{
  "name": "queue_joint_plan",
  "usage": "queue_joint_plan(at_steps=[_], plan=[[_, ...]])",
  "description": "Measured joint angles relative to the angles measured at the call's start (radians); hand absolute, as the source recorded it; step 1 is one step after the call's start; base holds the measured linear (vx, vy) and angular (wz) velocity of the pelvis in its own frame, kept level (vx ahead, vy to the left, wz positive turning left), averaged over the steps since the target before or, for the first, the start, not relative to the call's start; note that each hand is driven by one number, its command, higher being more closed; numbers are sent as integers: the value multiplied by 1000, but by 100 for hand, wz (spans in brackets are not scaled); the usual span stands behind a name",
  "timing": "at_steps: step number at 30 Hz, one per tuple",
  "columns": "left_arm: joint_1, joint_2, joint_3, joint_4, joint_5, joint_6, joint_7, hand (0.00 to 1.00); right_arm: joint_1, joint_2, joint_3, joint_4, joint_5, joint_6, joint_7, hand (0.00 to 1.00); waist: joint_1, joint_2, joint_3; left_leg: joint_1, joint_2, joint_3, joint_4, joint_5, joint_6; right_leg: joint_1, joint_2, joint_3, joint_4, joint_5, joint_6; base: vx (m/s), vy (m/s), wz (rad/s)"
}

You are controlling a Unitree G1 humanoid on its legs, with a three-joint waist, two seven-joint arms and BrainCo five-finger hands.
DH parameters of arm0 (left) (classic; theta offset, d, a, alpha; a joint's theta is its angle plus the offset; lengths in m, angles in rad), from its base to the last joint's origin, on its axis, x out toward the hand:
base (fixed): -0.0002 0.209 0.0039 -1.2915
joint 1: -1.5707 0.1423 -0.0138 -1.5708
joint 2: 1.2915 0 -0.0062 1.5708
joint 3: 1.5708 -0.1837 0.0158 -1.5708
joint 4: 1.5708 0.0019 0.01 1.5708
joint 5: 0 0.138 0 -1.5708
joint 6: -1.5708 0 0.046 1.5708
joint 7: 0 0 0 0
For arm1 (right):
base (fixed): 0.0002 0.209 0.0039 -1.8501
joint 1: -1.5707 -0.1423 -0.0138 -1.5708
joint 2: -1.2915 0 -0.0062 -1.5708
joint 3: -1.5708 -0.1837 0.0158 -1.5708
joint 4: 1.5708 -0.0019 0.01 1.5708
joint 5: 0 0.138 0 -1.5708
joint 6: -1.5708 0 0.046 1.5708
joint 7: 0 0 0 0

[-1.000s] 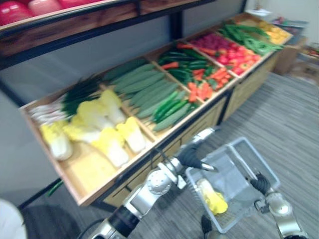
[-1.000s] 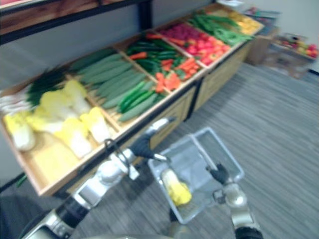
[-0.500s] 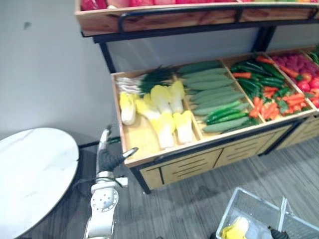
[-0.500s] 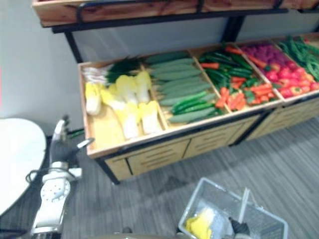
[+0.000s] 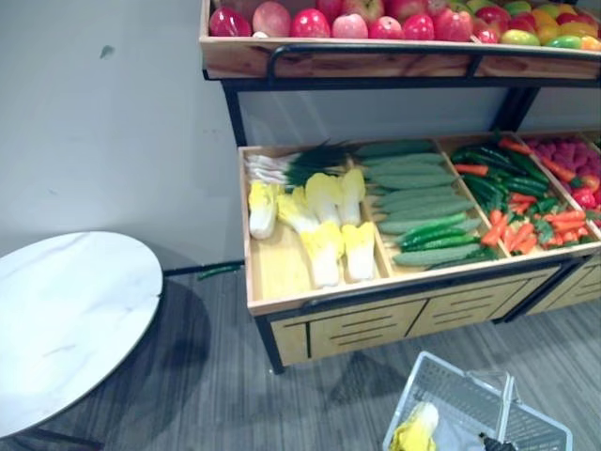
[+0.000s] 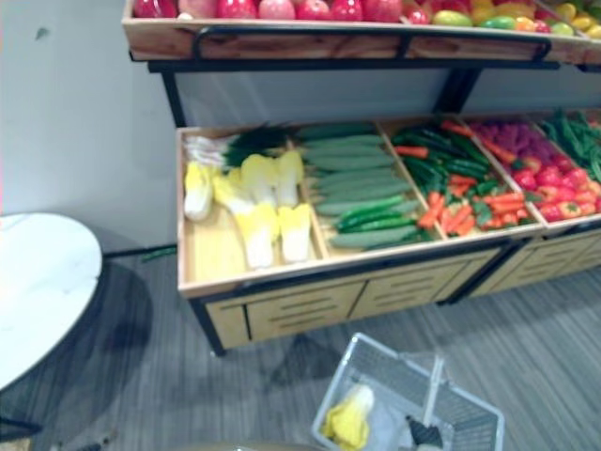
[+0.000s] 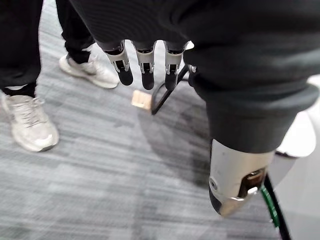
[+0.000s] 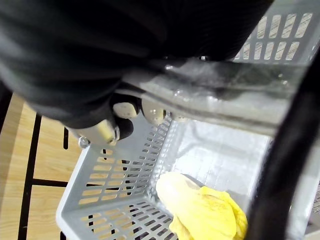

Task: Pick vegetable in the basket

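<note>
Right hand (image 8: 124, 111) clenched round the basket handle (image 8: 215, 95), so the grey basket (image 8: 115, 195) hangs beneath it. Yellow cabbage (image 8: 200, 210) lies on the basket floor below those fingers (pick looks done). Left hand (image 7: 145, 65) hangs relaxed, holding nothing.

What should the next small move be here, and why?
Probably keep the left hand low and away from the yellow cabbages in the wooden bin. It hangs open over the floor, holding nothing, while the right hand is curled round the basket handle, and the basket holds one cabbage already.
</note>
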Motion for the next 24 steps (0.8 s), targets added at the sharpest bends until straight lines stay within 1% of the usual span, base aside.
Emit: queue_joint_plan(at_steps=[1, 2, 3, 4, 6, 8, 13, 18, 23, 24], plan=[[0, 0, -1, 13, 0, 0, -10, 0, -5, 0, 0, 8, -1, 0, -1, 100, 0, -1, 0, 5, 0, 3, 0, -2, -1, 1, 1, 4, 0, 0, 0, 36, -3, -20], [1, 0, -14, 42, 3, 1, -43, 0, -13, -1, 0, 21, -2, 0, -5, 100, 0, 4, 2, 11, 1, 14, 0, -6, -2, 2, 2, 15, 0, 3, -4, 27, -3, -20], [2, -1, -24, 49, 7, 1, -61, 0, -15, -2, 0, 23, -2, 0, -5, 100, 0, 4, 2, 13, 2, 20, 0, -8, -3, 1, 3, 20, 0, 4, -3, 23, -3, -24], [9, -4, -57, 60, 16, 1, -87, 0, -18, -4, 1, 24, -2, 0, -5, 100, -2, 3, 2, 16, 1, 25, 1, -8, -4, -1, 3, 28, 0, 7, 1, 22, -6, -15], [8, -9, -103, 83, 48, -1, -122, 0, -19, -10, 8, 25, -3, 0, -7, 100, -11, 11, 2, 21, 1, 29, 2, -11, -4, 1, 3, 33, 0, 7, 1, 23, -10, -10], [8, -13, -140, 84, 53, -2, -139, 0, -22, -11, 20, 25, -3, 0, -10, 100, -22, 16, 3, 23, 3, 33, 2, -14, -7, 1, 5, 36, 0, 6, 2, 16, -16, -8], [1, -16, -242, 84, 52, -10, -157, 0, -27, -12, 39, 26, -3, 0, -16, 100, -25, 25, 10, 27, 11, 45, 5, -15, -7, -2, 14, 46, 0, 6, 1, 3, -23, -6], [-4, -29, -300, 84, 50, -14, -177, 0, -32, -13, 41, 26, -3, 0, -16, 100, -26, 35, 20, 30, 12, 49, 5, -15, -8, -2, 15, 51, 0, 6, 1, -7, -15, -2], [-2, -29, -336, 84, 41, -26, -186, 0, -41, -13, 41, 26, -3, 1, -15, 100, -25, 36, 34, 54, 15, 79, 6, -25, -13, 2, 19, 82, 3, 6, 1, -16, -18, -17], [-1, -28, -352, 84, 41, -29, -189, 0, -48, -13, 40, 25, -2, 1, -15, 100, -25, 29, 49, 59, 15, 92, 21, -41, -12, -2, 17, 96, 18, 1, 5, -23, 2, -33]])
